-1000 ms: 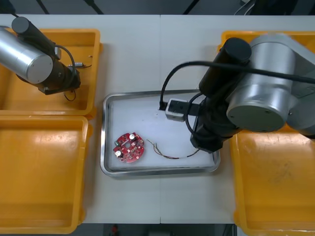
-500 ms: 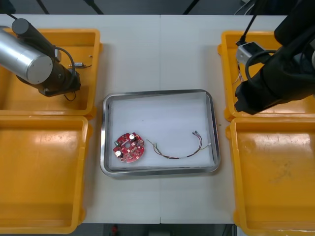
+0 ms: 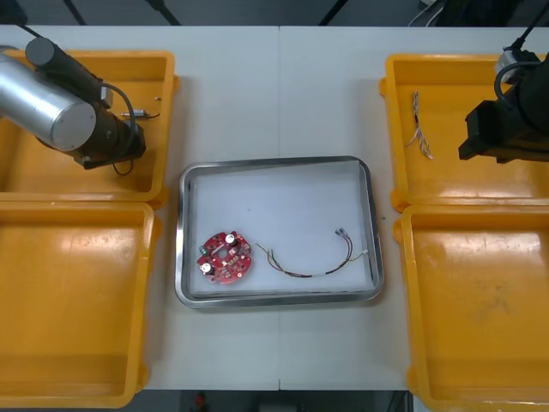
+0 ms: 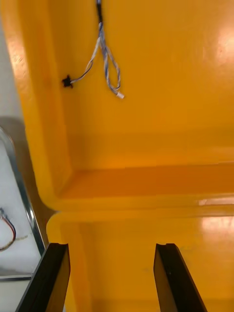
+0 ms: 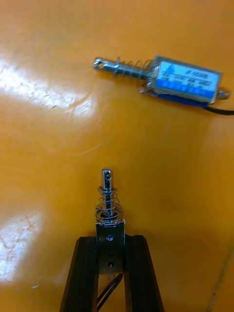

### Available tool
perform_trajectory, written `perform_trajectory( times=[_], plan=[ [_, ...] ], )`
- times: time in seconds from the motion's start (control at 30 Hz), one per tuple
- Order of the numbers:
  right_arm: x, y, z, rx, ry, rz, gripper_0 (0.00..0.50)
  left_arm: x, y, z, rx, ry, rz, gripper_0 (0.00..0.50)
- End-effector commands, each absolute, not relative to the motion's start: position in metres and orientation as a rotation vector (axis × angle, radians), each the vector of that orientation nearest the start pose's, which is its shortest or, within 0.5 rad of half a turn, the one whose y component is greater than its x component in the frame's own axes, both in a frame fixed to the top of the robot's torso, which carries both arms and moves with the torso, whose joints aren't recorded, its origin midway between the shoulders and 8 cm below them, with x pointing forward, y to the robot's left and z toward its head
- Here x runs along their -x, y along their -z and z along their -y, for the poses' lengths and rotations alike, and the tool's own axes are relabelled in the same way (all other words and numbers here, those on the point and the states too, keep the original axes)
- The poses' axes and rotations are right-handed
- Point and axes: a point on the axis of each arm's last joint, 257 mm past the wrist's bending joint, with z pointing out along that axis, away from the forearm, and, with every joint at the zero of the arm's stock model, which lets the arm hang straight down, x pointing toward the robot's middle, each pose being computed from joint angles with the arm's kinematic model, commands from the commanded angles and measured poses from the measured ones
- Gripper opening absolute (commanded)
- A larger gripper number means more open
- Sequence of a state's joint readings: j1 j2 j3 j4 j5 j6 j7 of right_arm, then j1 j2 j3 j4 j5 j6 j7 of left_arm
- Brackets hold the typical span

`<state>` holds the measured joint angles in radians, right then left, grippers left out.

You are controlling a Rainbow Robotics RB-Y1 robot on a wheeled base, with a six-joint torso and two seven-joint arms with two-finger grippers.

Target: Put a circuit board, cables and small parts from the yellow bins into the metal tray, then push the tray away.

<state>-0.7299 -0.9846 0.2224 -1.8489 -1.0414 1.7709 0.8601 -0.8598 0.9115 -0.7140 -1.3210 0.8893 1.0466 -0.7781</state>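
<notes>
Small sprung metal part (image 5: pixel 108 204) clamped in left gripper (image 5: pixel 111 265).
End-held (black lead (image 5: pixel 108 295) trailing), it could twist loose; right gripper (image 4: pixel 112 278) gapes empty over yellow plastic bins (image 4: pixel 161 146).

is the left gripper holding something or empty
Holding: the left gripper is shut on a small metal part clamped between its fingers, over a yellow bin.

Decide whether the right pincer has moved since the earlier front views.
Yes. The right pincer has left the metal tray, swinging to the robot's right, and now hangs over the far right yellow bin.
</notes>
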Motion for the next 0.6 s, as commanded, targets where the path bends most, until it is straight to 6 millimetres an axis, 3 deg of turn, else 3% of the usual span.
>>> perform_trajectory(
  times=[0.03,0.27,0.6],
  plan=[
    [-0.497,0.081,0.318,-0.118,-0.070,-2.654,0.500,-0.607,0.199,-0.295,0.119,0.053,-2.458,0.000],
    [-0.531,0.077,0.328,-0.118,-0.072,-2.677,0.500,-0.608,0.192,-0.302,0.099,0.034,-2.447,0.000],
    [-0.590,0.088,0.325,-0.165,-0.072,-2.662,0.500,-0.604,0.135,-0.325,0.160,0.018,-2.423,0.000]
  ],
)
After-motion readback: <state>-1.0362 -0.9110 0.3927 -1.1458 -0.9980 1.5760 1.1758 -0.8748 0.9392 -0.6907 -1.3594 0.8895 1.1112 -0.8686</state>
